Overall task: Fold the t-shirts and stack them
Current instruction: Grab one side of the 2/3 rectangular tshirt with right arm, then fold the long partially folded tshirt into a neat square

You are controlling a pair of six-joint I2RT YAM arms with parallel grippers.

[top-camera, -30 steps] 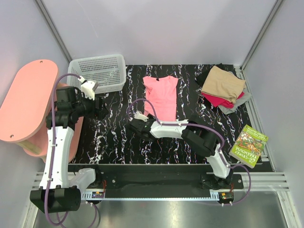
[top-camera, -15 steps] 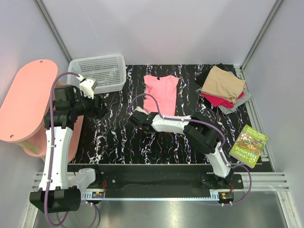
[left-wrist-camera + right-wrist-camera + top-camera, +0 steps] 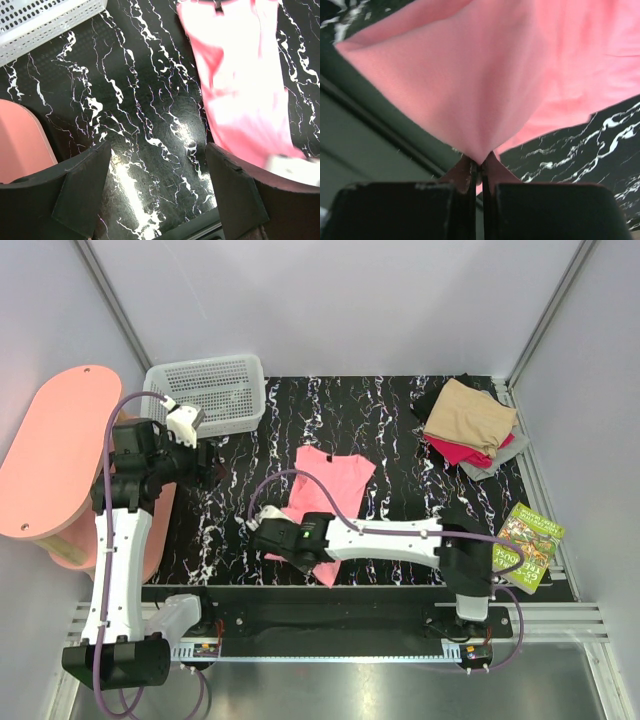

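At my far left stands the smooth pink oval stool (image 3: pixel 55 455), beside a white perforated plastic basket (image 3: pixel 205 390). My left gripper (image 3: pixel 160 195) hangs spread wide, grasping nothing, above the glossy black white-veined table (image 3: pixel 225 530). The soft pink shirt (image 3: pixel 335 480) lies slanted mid-table, its near edge pinched tight in my right gripper (image 3: pixel 476 167). Far right, folded shirts (image 3: pixel 470 420) are stacked, tan topmost over red, grey and black. Nearer lies a green book (image 3: pixel 523 545), its title too small to read.

Plain bright pink is shown by the shirt (image 3: pixel 335 475). Black with white veining is shown by the bench (image 3: pixel 400 420), white by the basket (image 3: pixel 210 390).
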